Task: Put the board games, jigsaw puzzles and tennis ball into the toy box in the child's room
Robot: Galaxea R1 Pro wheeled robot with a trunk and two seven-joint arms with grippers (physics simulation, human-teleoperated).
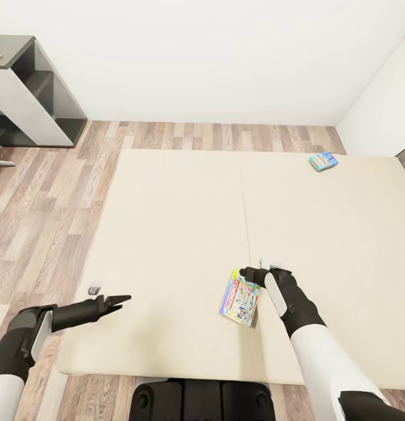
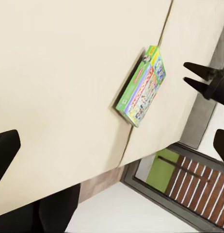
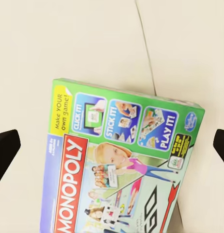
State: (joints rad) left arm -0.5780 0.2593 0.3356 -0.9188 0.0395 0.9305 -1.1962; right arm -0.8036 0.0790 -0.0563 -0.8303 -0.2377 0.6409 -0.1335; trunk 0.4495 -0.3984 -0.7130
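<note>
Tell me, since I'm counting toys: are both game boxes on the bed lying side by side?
No: one game box lies by the right gripper, the other far off.

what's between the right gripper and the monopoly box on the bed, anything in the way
Nothing visible. The right gripper hangs open just over the top edge of the Monopoly box, which lies flat on the bare cream mattress. In the right wrist view the box sits between the two fingertips with no other object over it.

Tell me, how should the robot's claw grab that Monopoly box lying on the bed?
Probably from above, across a long edge. The Monopoly box lies flat on the bed, thin but wide, and the right gripper already hangs open over it.
</note>
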